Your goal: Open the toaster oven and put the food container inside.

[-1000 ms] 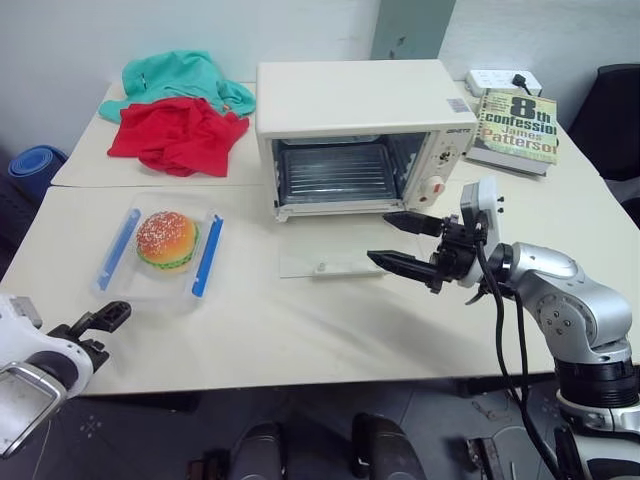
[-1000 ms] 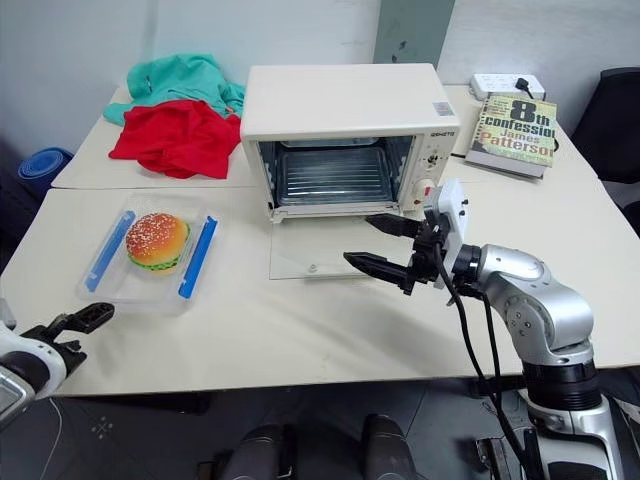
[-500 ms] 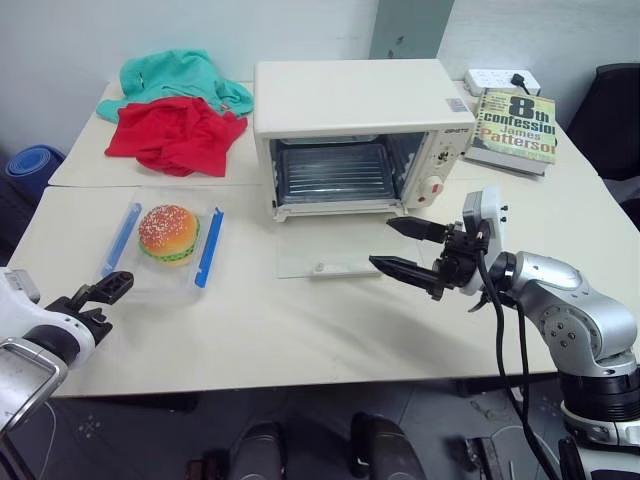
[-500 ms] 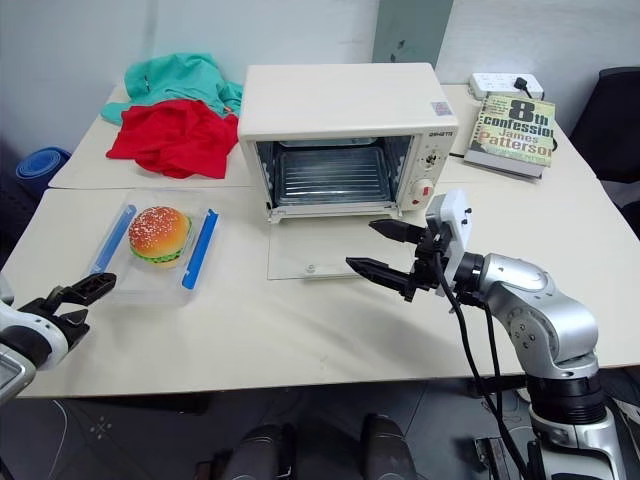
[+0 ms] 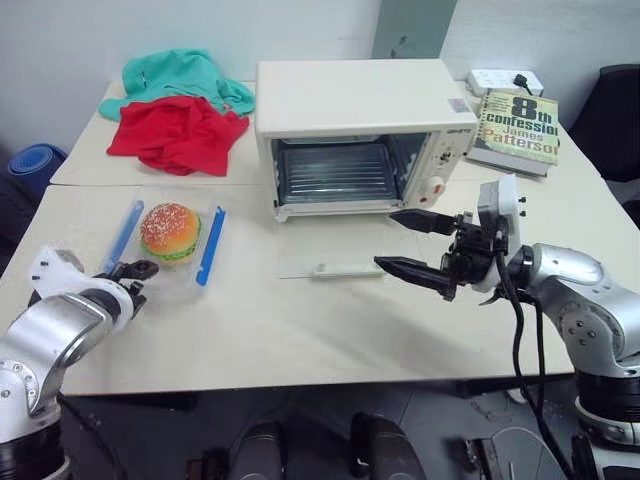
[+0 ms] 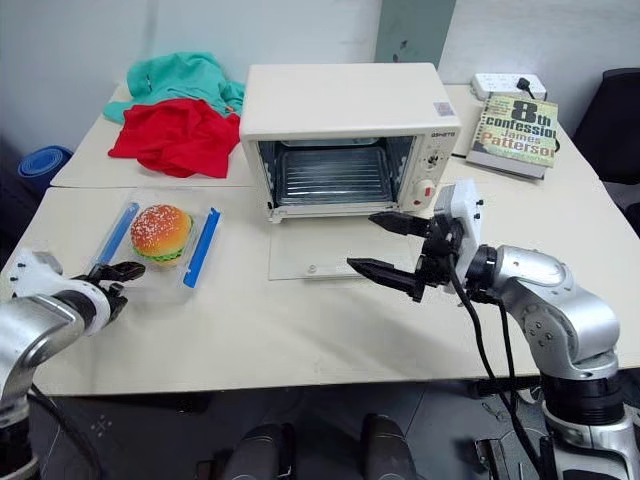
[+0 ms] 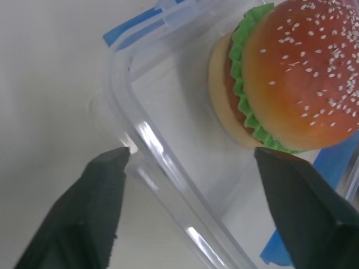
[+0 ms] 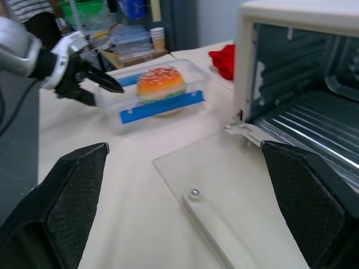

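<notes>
the toaster oven [image 5: 352, 135] stands open, door flat on the desk [image 5: 300, 330]; the food container [image 5: 165, 248] still waits left of it, left fingers [image 7: 101, 185] parted astride its rim, right fingers [image 5: 415, 270] spread, empty.

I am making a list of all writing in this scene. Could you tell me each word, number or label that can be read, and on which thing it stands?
"8th confession", "James Patterson": cover of the book.
Small dark brand word on the toaster oven, top of its knob panel: too small to read.
Small grey sticker on the oven's top: unreadable.
Markings around the oven's knobs: too blurred to read.
</notes>
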Tool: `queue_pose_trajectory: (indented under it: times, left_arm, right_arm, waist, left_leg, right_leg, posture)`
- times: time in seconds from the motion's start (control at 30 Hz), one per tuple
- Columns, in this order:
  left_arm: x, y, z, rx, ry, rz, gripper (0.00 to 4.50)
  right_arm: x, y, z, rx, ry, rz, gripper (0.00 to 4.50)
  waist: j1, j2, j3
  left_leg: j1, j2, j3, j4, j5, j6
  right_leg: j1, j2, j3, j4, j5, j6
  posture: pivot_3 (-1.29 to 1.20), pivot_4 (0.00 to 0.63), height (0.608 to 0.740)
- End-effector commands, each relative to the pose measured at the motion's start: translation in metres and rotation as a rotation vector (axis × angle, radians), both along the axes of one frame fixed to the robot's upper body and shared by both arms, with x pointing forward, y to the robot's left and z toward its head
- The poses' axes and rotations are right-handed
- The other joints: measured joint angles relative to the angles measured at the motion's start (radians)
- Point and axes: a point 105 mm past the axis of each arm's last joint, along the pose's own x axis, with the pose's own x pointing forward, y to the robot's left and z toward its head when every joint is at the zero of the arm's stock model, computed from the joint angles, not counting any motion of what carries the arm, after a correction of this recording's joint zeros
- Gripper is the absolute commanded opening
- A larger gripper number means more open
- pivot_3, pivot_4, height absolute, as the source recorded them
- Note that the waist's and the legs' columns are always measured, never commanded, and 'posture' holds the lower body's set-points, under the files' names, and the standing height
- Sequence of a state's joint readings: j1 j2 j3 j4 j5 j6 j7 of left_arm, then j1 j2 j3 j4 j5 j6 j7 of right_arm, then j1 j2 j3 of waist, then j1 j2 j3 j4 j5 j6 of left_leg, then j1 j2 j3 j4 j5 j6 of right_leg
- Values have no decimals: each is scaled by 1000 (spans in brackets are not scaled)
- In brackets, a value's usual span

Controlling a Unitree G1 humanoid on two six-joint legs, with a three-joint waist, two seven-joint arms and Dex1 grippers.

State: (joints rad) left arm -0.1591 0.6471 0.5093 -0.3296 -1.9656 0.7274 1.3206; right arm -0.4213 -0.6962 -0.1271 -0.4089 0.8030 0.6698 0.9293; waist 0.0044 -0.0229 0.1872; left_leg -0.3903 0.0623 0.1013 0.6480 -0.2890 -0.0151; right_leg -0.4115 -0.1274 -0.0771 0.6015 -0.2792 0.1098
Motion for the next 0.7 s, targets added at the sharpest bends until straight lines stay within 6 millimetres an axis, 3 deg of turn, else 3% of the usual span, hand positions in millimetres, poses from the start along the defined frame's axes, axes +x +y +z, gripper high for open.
queue_pose_trajectory:
  times: [0.03,0.33,0.47,0.57,0.7]
  left_arm:
    - [3,5,0,-1,34,18,2514]
    - [7,12,-2,2,84,37,84]
    - [9,19,-1,59,118,10,12]
    - [14,27,11,173,133,-77,12]
    - [26,21,28,264,113,-246,12]
  right_arm:
    - [-20,4,16,-19,-63,88,4500]
    - [-26,5,21,-61,-90,108,4500]
    - [-26,6,22,-57,-83,112,4500]
    - [-27,4,21,-49,-38,121,4500]
    - [-27,2,22,-54,-49,97,4500]
  waist:
    - [-1,0,0]
    - [-3,-1,0]
    - [-3,-1,0]
    - [-5,-1,0]
    - [-3,-1,0]
  left_leg:
    - [0,0,0,0,0,0]
    - [0,0,1,0,1,-1]
    - [1,1,1,0,1,-2]
    - [1,1,1,0,1,-2]
    - [1,2,1,0,1,-2]
  right_leg:
    - [0,0,0,0,0,0]
    - [0,0,1,0,0,0]
    - [0,1,0,1,0,0]
    - [0,1,0,2,0,0]
    - [-2,2,0,2,-1,-1]
  posture:
    - [0,150,740]
    - [0,150,740]
    - [0,150,740]
    - [0,150,740]
    - [0,150,740]
